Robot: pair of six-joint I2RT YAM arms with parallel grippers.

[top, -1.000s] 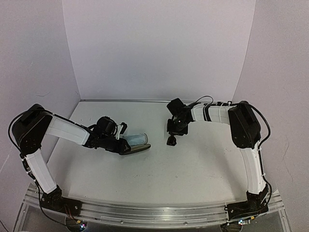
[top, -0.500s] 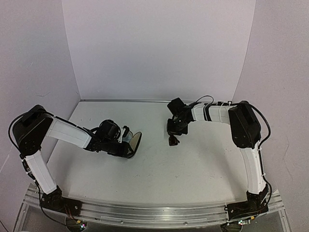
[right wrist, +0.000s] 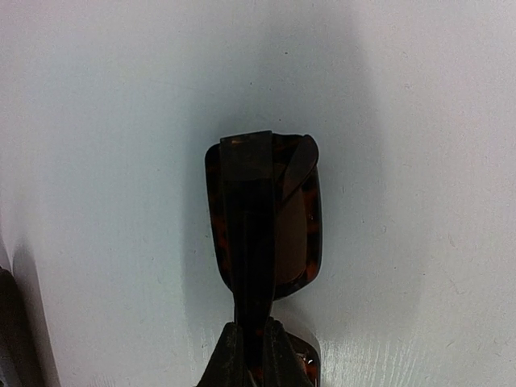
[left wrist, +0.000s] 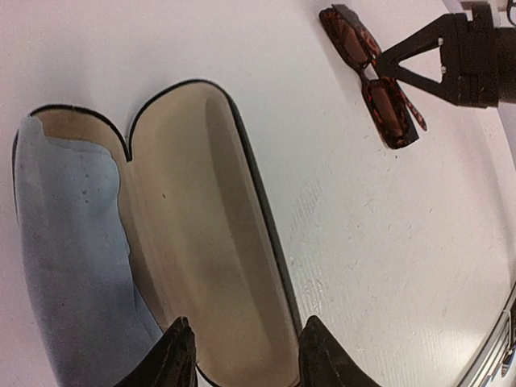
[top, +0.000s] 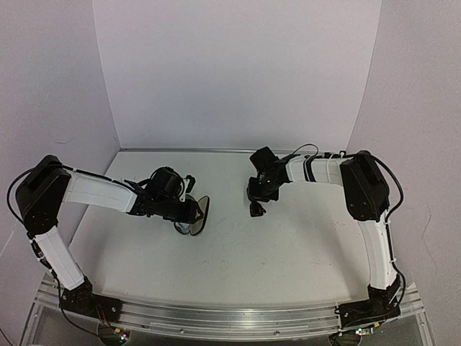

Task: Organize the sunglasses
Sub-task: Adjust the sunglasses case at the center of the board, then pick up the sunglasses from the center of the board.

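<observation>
**Right gripper** (top: 256, 200): the fingers are clenched on the sunglasses (right wrist: 294, 234) and grasp the folded pair near its middle, at the bridge. The rest of the mottled brown frame and its dark lenses extends to either side of the fingertips. The pair sits right of centre on the table (top: 288, 252), toward the back. It cannot be told whether its lower edge touches the surface.

**Left gripper** (left wrist: 245, 339): the fingers are parted and released at the end of the glasses case (left wrist: 210, 226). One finger is over the tan lining and the other is just outside the black rim. Contact with the case cannot be told.

**Case:** it lies open, left of centre. One half holds a light blue cloth (left wrist: 68, 242), whose edge reaches the notch between the halves. The other half shows bare lining. Where in view, the black rim runs unbroken round both halves.

**Clearances:**
- Bare table separates the case from the sunglasses, and the two are apart.
- A broad bare stretch runs from both items down to the metal rail (top: 230, 317) at the near edge.
- A narrower bare strip lies between the sunglasses and the back wall (top: 230, 72).
- The left arm (top: 94, 191) has its elbow close to the left wall (top: 50, 86).
- The right arm (top: 324, 169) has its elbow close to the right wall (top: 418, 108).
- The table's middle, between the two arms, is open surface.
</observation>
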